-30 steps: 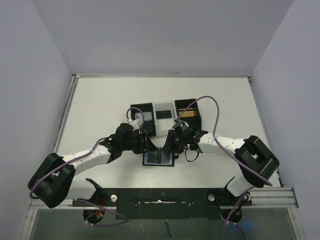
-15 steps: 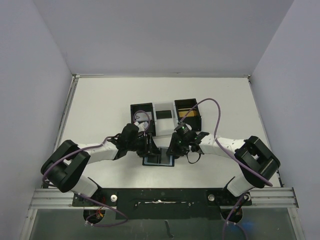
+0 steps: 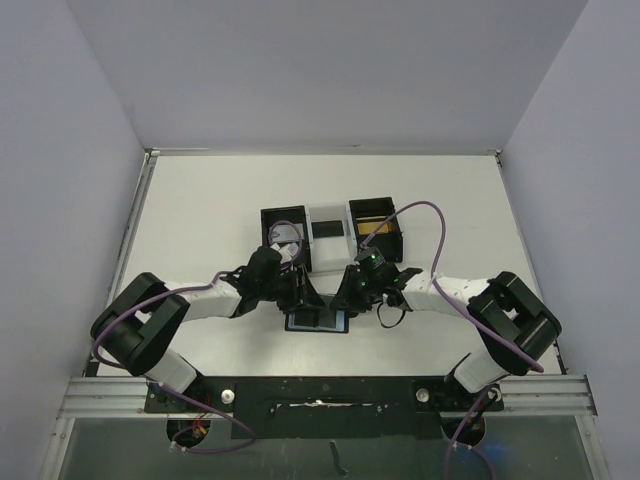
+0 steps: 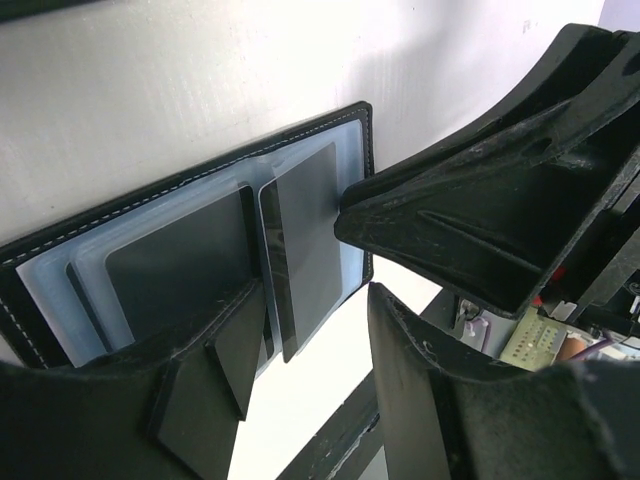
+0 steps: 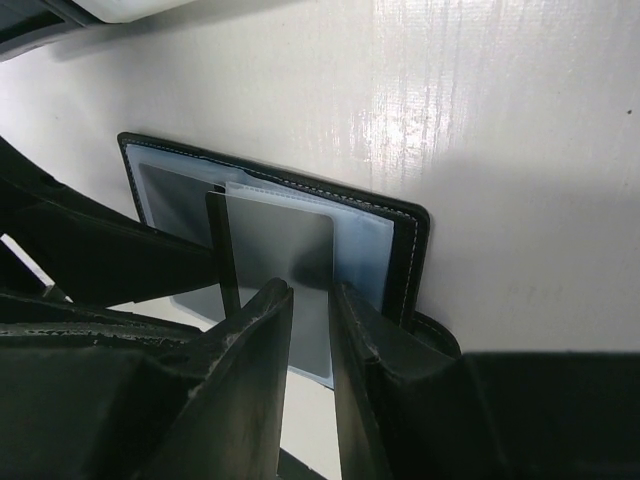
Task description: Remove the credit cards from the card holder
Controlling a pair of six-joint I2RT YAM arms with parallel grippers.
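The card holder (image 3: 318,322) lies open on the table between my grippers. Its black stitched rim shows in the left wrist view (image 4: 300,125) and the right wrist view (image 5: 415,250). A pale grey card (image 5: 280,240) lies within the holder's right half; it also shows in the left wrist view (image 4: 310,220). My right gripper (image 5: 310,295) hovers over that card, its jaws a narrow gap apart; it shows in the top view too (image 3: 347,297). My left gripper (image 4: 312,300) is open at the holder's left half (image 3: 303,297). A gold-tan card (image 3: 374,228) lies in the right black box.
Behind the holder stand a black open box (image 3: 283,228), a white tray (image 3: 328,215) with a small black rectangle (image 3: 328,229), and a second black box (image 3: 396,232). The two grippers are close together, the right finger (image 4: 480,230) filling the left wrist view.
The left arm has folded in and its gripper has moved right and down onto the holder. The right gripper has come down slightly over the holder's right half.
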